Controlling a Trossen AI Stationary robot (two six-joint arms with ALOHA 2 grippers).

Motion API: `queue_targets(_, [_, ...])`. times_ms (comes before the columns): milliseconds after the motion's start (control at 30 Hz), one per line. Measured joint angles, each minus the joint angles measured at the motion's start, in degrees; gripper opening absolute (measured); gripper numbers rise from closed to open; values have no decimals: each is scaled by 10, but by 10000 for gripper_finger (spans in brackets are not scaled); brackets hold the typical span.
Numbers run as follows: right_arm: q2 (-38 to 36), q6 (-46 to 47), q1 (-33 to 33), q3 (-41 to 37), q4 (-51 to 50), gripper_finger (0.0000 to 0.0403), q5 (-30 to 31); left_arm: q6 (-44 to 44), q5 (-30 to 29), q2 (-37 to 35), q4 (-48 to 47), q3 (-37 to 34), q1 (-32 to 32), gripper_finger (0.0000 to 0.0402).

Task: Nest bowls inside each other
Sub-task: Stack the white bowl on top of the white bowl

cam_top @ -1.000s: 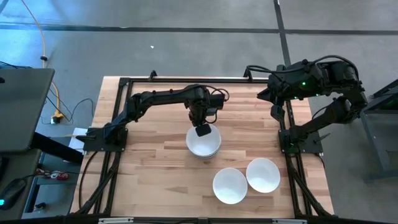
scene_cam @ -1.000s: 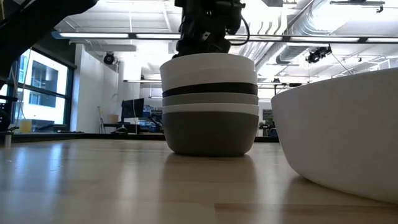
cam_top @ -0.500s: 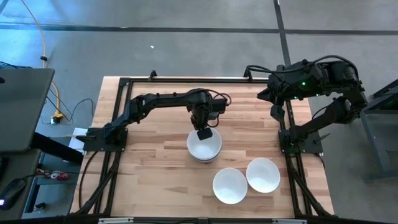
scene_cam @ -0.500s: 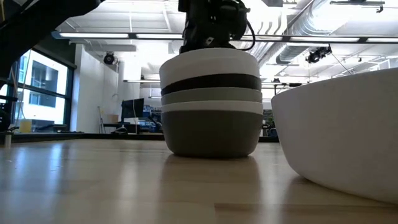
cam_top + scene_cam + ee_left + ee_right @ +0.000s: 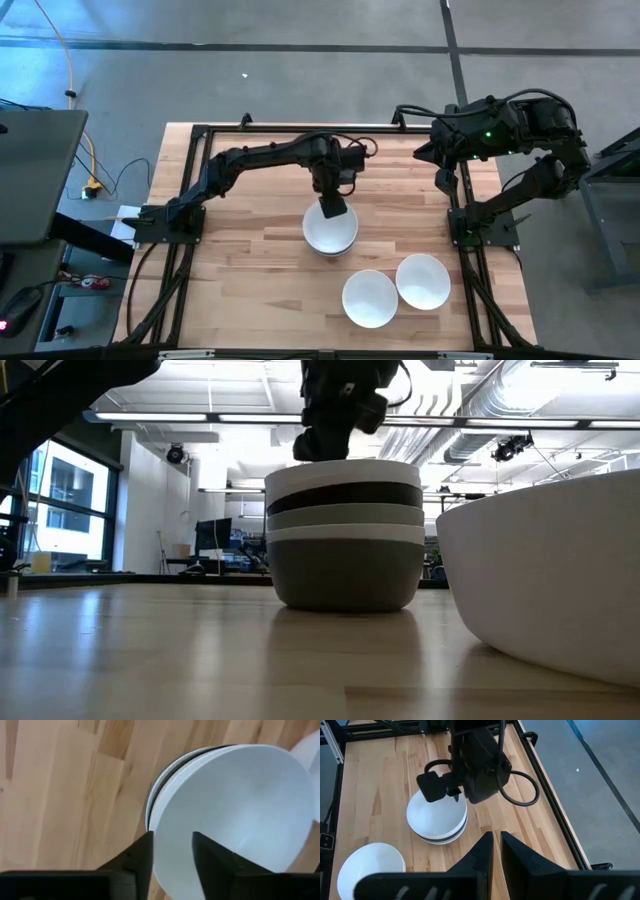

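Left claw (image 5: 332, 208) hangs over the back rim of the stack of bowls (image 5: 330, 231) near the middle of the wooden worktop (image 5: 240, 270), its arm reaching out from the left-side mount with the wrist bent steeply downward. In the left wrist view we see its two dark fingers (image 5: 141, 854) parted by a narrow gap, poised over the near rim of the top white bowl (image 5: 235, 810); nothing lies between them, so we read this claw as open and empty. From the low view we see it just above the stack's rim, and we cannot tell whether it touches.

We count the stack's layers in the low view: a white bowl on top, a black band (image 5: 345, 497) under it, a light grey band (image 5: 345, 516), another white band, and a darker grey bowl (image 5: 346, 572) at the bottom, resting on the worktop.

Two more white bowls sit apart from the stack toward the front: one (image 5: 370, 298) in front of it, and another (image 5: 422, 281) just beside that one on the right.

Right claw (image 5: 496, 840) waits folded back at the worktop's far right corner, its fingers nearly together and holding nothing.
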Motion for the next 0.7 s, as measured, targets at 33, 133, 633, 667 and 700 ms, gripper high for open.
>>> queue_targets(33, [0, 0, 0, 0, 0, 23, 0, 1, 0, 0, 0, 1, 1, 137])
queue_targets(133, [0, 7, 0, 0, 0, 23, 0, 11, 0, -2, -13, 1, 3, 163])
queue_targets(633, [-14, 74, 18, 0, 0, 23, -74, 93, 32, -65, 6, 1, -42, 177])
queue_targets(667, [-16, 68, 19, 0, 0, 23, -74, 96, 32, -69, 10, 1, -48, 177])
queue_targets(700, [-19, 57, 20, 0, 0, 23, -74, 101, 32, -71, 13, 1, -55, 177])
